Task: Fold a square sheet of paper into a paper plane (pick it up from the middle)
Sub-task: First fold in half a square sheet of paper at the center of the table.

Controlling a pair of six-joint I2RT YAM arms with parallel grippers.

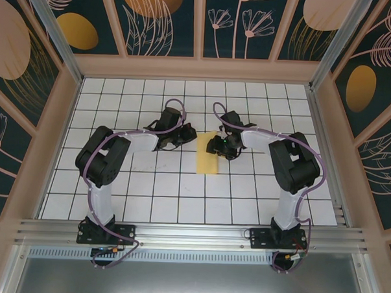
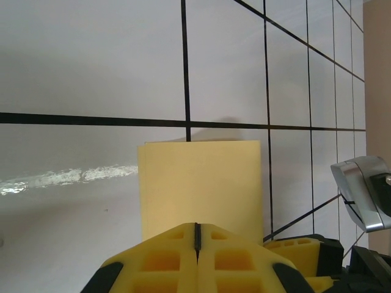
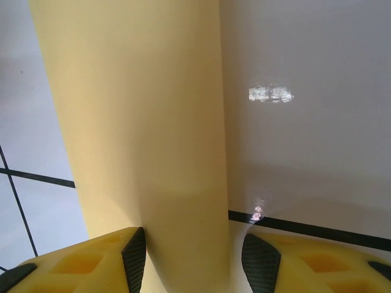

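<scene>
The square sheet of paper [image 1: 208, 157] is plain yellow and lies on the white tiled floor as a narrow upright rectangle, seemingly folded in half. My left gripper [image 1: 187, 134] sits at its upper left. In the left wrist view its yellow fingers are pressed together [image 2: 197, 227] over the paper [image 2: 198, 183], with nothing visible between them. My right gripper [image 1: 215, 146] is at the paper's upper right edge. In the right wrist view its jaws [image 3: 192, 256] stand open astride the paper [image 3: 140, 122], which bulges up between the black pads [image 3: 134, 259]. The paper plane is out of view.
The white tiled floor [image 1: 148, 196] with black grid lines is walled in by wooden-framed panels printed with orange ovals [image 1: 77, 30]. A metal rail [image 1: 191, 234] runs along the near edge by the arm bases. Part of the right gripper [image 2: 302, 253] shows beside the left fingers.
</scene>
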